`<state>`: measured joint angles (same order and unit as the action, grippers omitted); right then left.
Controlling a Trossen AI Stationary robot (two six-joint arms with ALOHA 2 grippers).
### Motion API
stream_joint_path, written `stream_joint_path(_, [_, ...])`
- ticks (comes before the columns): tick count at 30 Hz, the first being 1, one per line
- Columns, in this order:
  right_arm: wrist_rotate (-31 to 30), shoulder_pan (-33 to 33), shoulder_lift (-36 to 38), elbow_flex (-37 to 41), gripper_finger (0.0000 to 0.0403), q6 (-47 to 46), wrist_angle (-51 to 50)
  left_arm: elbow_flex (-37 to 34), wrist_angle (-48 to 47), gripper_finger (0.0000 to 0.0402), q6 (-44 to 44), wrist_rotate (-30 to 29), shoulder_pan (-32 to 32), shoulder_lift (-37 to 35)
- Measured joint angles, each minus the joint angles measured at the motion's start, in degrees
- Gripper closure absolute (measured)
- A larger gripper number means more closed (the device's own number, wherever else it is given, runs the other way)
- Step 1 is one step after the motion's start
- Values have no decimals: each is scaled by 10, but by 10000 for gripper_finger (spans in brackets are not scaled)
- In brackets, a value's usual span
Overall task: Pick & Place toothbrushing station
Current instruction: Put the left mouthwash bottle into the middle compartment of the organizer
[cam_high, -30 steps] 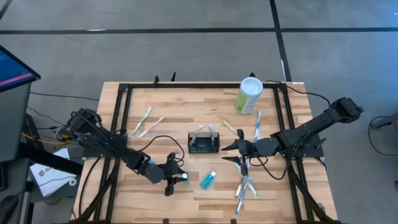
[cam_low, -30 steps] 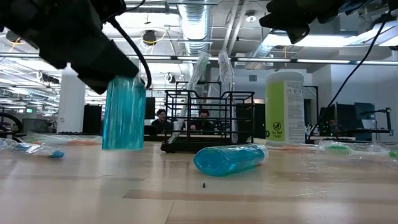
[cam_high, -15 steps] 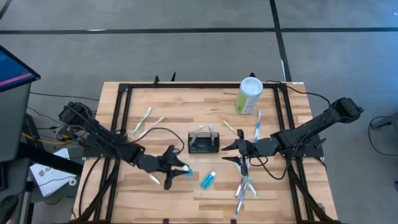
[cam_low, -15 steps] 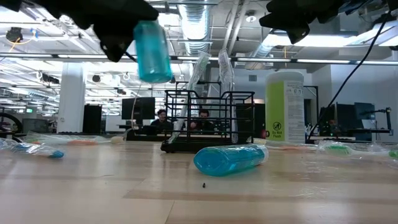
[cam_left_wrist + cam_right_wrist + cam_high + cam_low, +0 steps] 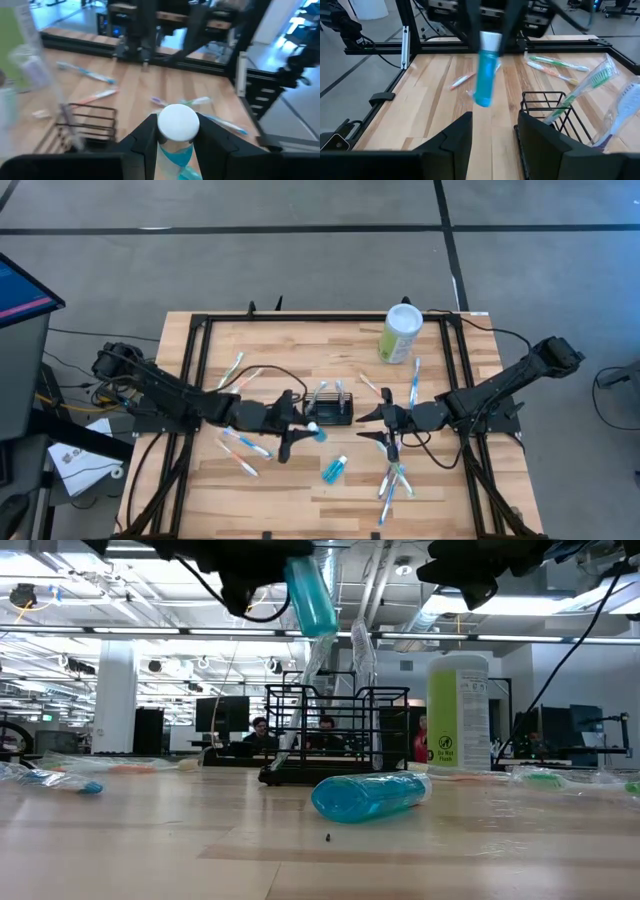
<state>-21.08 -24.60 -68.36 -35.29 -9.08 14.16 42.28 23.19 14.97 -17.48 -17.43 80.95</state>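
From above: left gripper (image 5: pixel 297 432) just beside the near left corner of the black wire caddy (image 5: pixel 328 408), pinching a blue bottle with a white cap (image 5: pixel 316 431); caddy mid-table with packaged toothbrushes standing in it; second blue bottle (image 5: pixel 334 469) lying on the wood nearer the front edge; right gripper (image 5: pixel 376 425) on the caddy's other side, fingers spread, holding nothing; pale-green canister (image 5: pixel 402 333) near the far edge. At table height: held bottle (image 5: pixel 310 595) tilted, well above the table, in front of the caddy (image 5: pixel 335 735); other bottle (image 5: pixel 370 794) on its side. Left wrist: white cap (image 5: pixel 178 121) clamped between the two fingers (image 5: pixel 143 139), caddy wires (image 5: pixel 85 127) beside. Right wrist: fingers (image 5: pixel 456 135) apart, caddy rim (image 5: pixel 545 111) close by, the raised bottle (image 5: pixel 486 69) beyond.
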Motion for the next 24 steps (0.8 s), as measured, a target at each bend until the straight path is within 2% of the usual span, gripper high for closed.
stream_joint_path(24, [0, 8, -3, 0, 253, 0, 14, 1, -5, 307, -17, 4, 85, 13])
